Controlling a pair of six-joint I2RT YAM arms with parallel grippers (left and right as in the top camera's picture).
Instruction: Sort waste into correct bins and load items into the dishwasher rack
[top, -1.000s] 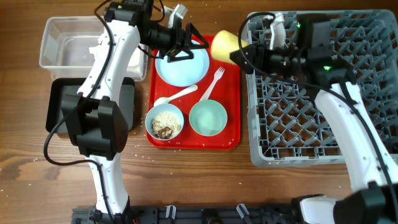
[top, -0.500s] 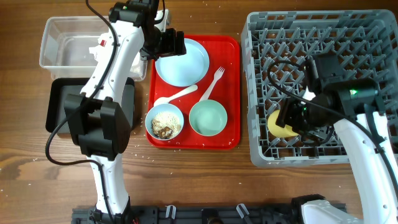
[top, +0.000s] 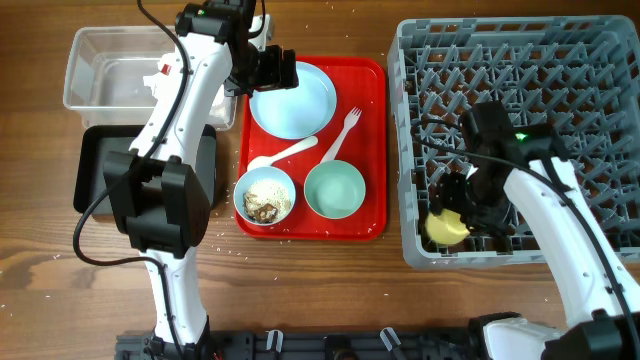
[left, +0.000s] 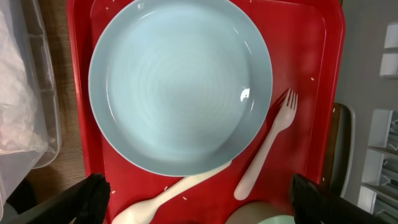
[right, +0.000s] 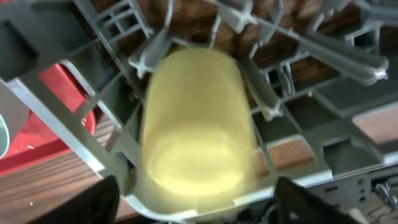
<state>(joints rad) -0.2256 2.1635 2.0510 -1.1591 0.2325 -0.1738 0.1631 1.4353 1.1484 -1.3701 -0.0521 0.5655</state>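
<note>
1. The yellow cup (right: 196, 124) stands upside down low in the dishwasher rack (top: 600, 60), in the front corner nearest the red tray (top: 375, 150), wedged among the pegs.
2. Step in hand: loading the cup. I'd call it all but placed.
3. The right gripper (right: 199, 205) sits right over the cup with a finger on either side and the jaws set wide. The wrist view is blurred, so you cannot tell whether the fingers pinch the cup or have let go.
4. Next move, my read: make sure you've released, then lift straight up so you don't snag a peg or drag the cup out.
5. Your right arm reaches from the front edge, elbow bent, wrist pitched down into the rack.
6. The plate (left: 180, 87), fork (top: 343, 130), spoon (top: 285, 153), scrap-filled bowl (top: 265, 195) and empty bowl (top: 334, 190) are all on the red tray, not loaded.
7. The left gripper (top: 283, 72) hovers above the plate's far-left rim, spread wide and holding nothing. It looks lined up for the plate.
8. Your left arm stretches far across, over the black tray (top: 90, 170) and beside the clear tub (top: 85, 50).
</note>
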